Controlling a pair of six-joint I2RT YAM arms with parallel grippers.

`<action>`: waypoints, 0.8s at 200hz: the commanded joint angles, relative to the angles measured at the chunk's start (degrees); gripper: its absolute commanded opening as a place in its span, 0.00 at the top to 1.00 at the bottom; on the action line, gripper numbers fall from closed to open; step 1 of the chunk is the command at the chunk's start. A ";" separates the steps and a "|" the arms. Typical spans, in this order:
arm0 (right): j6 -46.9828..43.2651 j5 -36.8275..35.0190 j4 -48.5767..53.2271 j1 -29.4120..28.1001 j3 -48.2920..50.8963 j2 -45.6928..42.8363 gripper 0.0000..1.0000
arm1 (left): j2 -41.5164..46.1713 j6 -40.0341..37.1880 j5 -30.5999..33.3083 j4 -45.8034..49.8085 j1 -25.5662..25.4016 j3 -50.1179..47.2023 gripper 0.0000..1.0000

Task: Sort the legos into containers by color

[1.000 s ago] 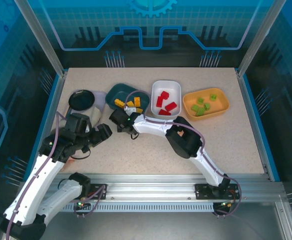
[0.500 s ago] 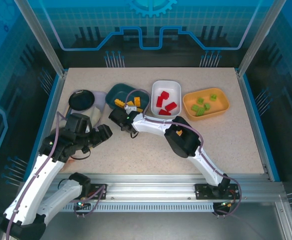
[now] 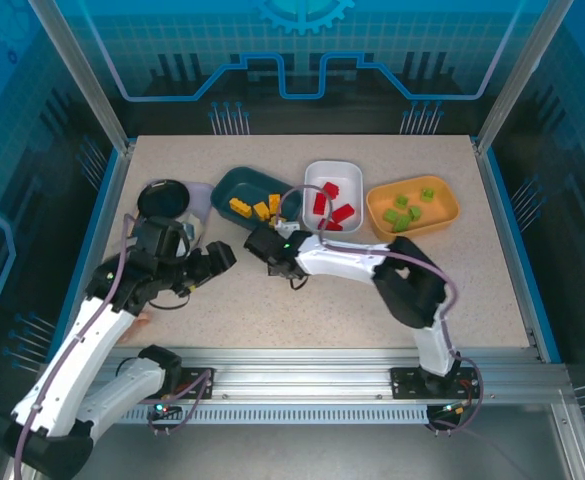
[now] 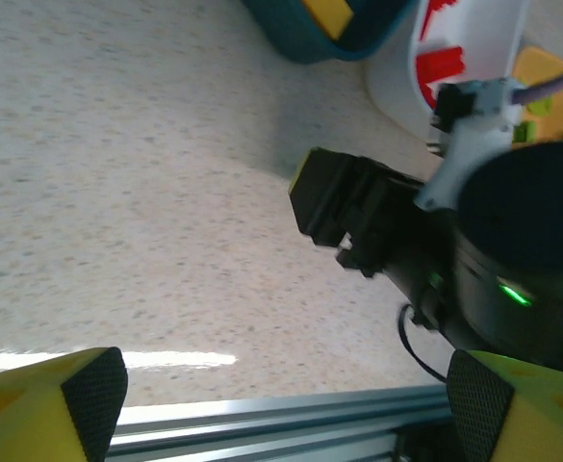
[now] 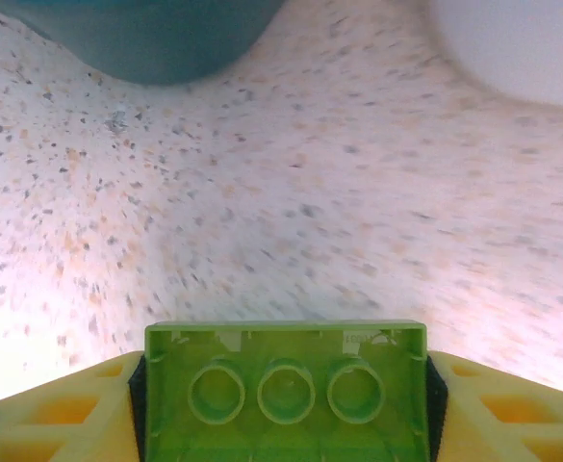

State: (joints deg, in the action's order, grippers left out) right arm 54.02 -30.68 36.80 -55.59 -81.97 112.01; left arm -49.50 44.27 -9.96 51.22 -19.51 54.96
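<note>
Nearest me, at about 8 o'clock on the table point(image 3: 322, 310), my left claw point(image 3: 215, 262) hangs over bare tabletop. Its jaws are spread wide with nothing between them, and its yellow fingertips point(image 4: 45, 385) sit in the two bottom corners of the left wrist view.

Just past it, near the table's middle, my right claw point(image 5: 286, 428) is clamped on a green brick point(image 5: 286, 385), pinched between its yellow fingers over the speckled surface.

Beyond that claw, at its 11 o'clock, lies the dark teal tray point(image 3: 242, 185) with several yellow bricks point(image 3: 262, 210) inside. At its 1 o'clock is the white tray point(image 3: 344, 172), holding red bricks point(image 3: 342, 212). Farther round, at 2 o'clock and well apart from the claw, the orange tray point(image 3: 442, 215) carries the other green bricks point(image 3: 404, 222).

At 10 o'clock on the table, just beside the teal tray, sit a black round dish point(image 3: 162, 198) and a pale bowl point(image 3: 202, 197). I cannot tell whether those two touch.
</note>
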 commanded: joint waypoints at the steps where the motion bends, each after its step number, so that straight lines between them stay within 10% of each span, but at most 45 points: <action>1: -4.01 -0.70 3.54 2.85 3.71 -10.70 0.46 | -4.13 0.20 -6.07 -9.05 -3.81 0.84 0.10; 66: -30.20 3.89 7.33 31.36 10.42 -27.13 0.47 | -26.51 1.02 -5.33 -22.52 -14.92 13.22 0.11; 118: -36.26 1.86 15.31 52.56 -1.10 -13.25 0.47 | -44.16 -0.49 -7.49 -24.58 -17.31 29.35 0.12; 160: -32.35 5.50 13.91 57.73 -10.56 -2.86 0.47 | -54.26 -1.82 -9.11 -22.95 -19.75 39.97 0.12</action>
State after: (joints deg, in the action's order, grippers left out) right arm 20.53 -27.70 48.12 0.99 -85.91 104.88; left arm -100.12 44.53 -16.47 27.62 -37.82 89.67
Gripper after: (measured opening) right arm 0.617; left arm 0.876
